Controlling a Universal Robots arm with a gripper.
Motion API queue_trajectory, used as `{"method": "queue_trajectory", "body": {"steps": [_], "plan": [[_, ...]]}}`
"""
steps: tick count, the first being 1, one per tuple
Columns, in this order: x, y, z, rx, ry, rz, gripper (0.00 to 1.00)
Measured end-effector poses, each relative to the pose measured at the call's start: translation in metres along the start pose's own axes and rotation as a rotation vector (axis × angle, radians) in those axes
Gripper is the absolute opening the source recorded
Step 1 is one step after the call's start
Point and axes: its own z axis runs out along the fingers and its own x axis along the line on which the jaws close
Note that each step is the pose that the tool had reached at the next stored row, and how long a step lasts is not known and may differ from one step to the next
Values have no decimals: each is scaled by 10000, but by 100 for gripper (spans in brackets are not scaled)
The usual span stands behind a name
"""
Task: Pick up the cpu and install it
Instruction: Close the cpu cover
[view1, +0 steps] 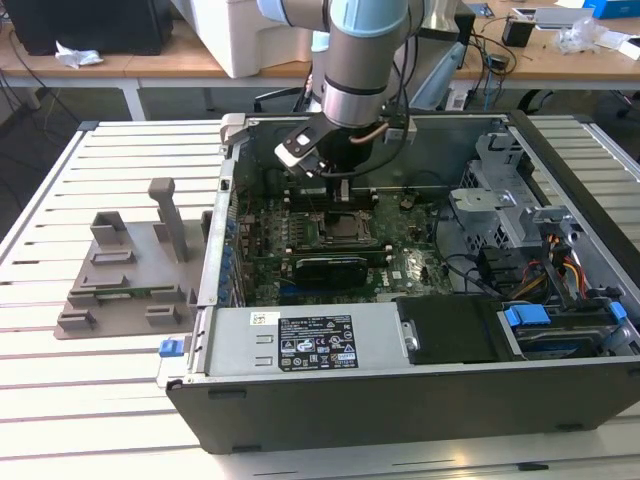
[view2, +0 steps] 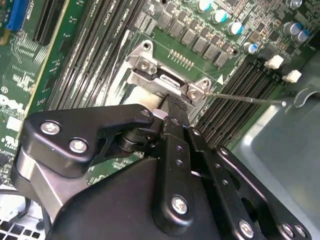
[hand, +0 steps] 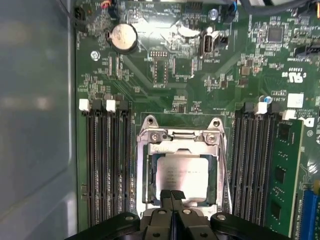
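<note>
- The pincer (hand: 171, 196) hangs inside the open computer case (view1: 400, 405), low over the green motherboard (hand: 200, 85). In the first wrist view its two fingertips are pressed together with no gap, and nothing is clamped between them.
- The cpu (hand: 182, 172) lies flat in the socket directly under the pincer's tips, silvery top up. The metal socket frame (hand: 150, 137) surrounds it on all sides. Whether the tips touch the chip's near edge or hover just above it, I cannot tell.
- By my reading, pick-up and placement are done: the chip is in its seat and free of the pincer.
- In the second wrist view a thin lever rod (view2: 245, 98) juts sideways from the frame, just beyond the pincer. I judge the latching unfinished, though that is not certain.
- The grey plastic holder (view1: 125, 290) sits on the slatted tabletop (view1: 100, 400), well apart from the pincer, outside the case.
- The cpu's top carries faint lines of print. White lettering dots the board, and a white label (view1: 315, 345) lies on the case's metal box, nearer the camera than the pincer. I leave all of it unread.
</note>
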Motion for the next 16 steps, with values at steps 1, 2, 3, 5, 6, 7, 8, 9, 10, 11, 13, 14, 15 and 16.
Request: {"method": "queue_trajectory", "body": {"steps": [1,2,3,5,6,7,8,9,10,11,13,14,15,16], "plan": [[0,-15,16,0,-5,1,11],[1,-24,27,0,-6,1,11],[1,-36,41,0,-9,1,11],[1,-46,59,2,-17,2,11],[1,-46,65,3,-21,1,11],[0,-46,74,5,-25,0,11],[0,-46,78,5,-23,2,11],[1,-46,79,3,-21,2,11],[1,-45,78,2,-19,3,11],[4,-41,67,-9,1,1,11],[1,-38,-9,-2,11,-1,11],[1,-33,-43,0,9,-1,11],[0,-9,-58,-1,10,-2,11],[-1,21,-61,1,10,0,11]]}}
